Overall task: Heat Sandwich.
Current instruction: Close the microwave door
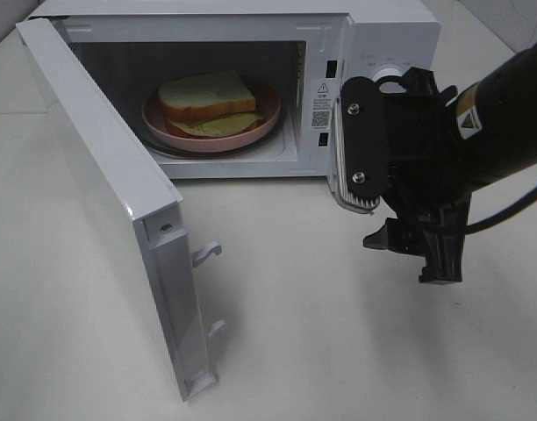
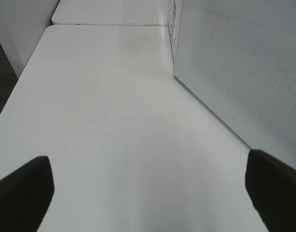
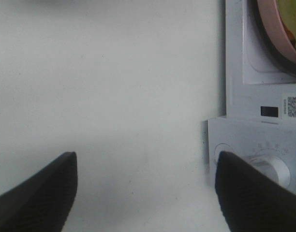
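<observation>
A white microwave (image 1: 387,35) stands on the white desk (image 1: 339,351) in the upper half of the high view, with its door (image 1: 102,175) swung wide open toward the lower left of the frame. The sandwich (image 1: 207,98) lies inside the cavity, in the upper centre of the picture. It is made of white square bread slices with a thin yellowish-green filling showing along the front edge. It rests on a round pink plate (image 1: 255,130), which is wider than the bread on every side that shows. The plate sits on the turntable (image 1: 168,146) on the oven floor.

The right tool (image 1: 415,259) hangs at the right of the frame, in front of the microwave's control panel and above the desk, fingers pointing downward. Its wrist view shows the right tool (image 3: 145,198) with both dark fingers (image 3: 39,195) spread wide and only bare desk between them. It pinches nothing and is apart from the sandwich. Beyond one finger that view catches the control dial (image 3: 273,169) and, further on, an edge of the pink plate (image 3: 271,29).

The left tool (image 2: 148,198) is outside the high view. Its own camera shows its two fingers (image 2: 22,195) spread wide over empty desk, near the outer face of the open door (image 2: 244,72), holding nothing.
</observation>
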